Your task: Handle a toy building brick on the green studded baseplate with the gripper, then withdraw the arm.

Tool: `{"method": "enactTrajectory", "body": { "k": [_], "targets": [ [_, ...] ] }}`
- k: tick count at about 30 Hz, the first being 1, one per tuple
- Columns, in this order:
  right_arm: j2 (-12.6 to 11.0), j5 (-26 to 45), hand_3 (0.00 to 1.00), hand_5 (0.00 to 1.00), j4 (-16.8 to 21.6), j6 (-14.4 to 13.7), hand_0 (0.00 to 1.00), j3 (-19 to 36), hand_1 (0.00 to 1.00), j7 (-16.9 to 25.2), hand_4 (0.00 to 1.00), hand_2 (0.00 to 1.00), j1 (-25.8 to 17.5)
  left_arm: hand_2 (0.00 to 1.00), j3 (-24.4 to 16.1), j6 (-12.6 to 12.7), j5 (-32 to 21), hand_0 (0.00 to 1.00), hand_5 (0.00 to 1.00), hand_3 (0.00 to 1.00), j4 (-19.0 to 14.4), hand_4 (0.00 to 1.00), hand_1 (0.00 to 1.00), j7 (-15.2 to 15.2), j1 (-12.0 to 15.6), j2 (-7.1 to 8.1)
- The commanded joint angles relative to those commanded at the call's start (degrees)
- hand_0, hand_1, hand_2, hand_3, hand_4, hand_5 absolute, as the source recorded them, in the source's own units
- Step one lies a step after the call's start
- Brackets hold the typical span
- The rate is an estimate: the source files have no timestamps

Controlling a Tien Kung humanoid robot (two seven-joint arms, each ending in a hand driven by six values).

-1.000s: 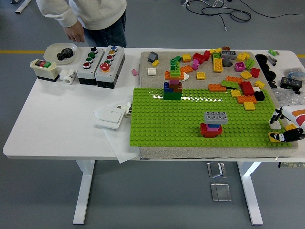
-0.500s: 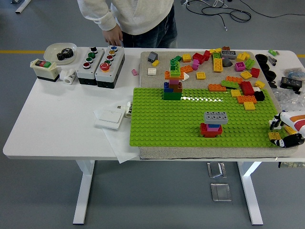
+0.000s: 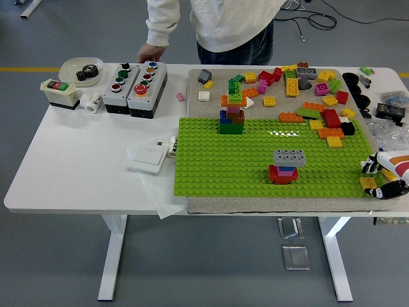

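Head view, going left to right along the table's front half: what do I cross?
White flat wall switch → green studded baseplate → grey brick atop a small red and blue stack → yellow brick at the right hand.

A white rectangular table (image 3: 77, 173) with white metal legs (image 3: 114, 256) stands on a smooth grey floor (image 3: 211, 268). A yellow line (image 3: 25, 69) crosses the floor; black cables (image 3: 307, 16) lie behind.

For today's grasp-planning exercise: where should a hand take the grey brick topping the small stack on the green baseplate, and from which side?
Grip the grey brick across its long sides, coming from above: it overhangs the narrower stack, with open baseplate around it.
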Motion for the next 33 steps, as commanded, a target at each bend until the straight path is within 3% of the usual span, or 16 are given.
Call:
{"method": "enactTrajectory", "body": {
  "k": [33],
  "targets": [
    [0.33, -1.42, 0.606, 0.305, -1.83, 0.33, 0.643, -3.12, 0.622, -0.19, 0.826, 0.608, 2.09, 0.648, 0.35, 0.02, -0.37, 0.777, 0.613, 0.562, 0.00, 0.588, 0.725, -0.03, -0.08, -0.02]
  ]
}}
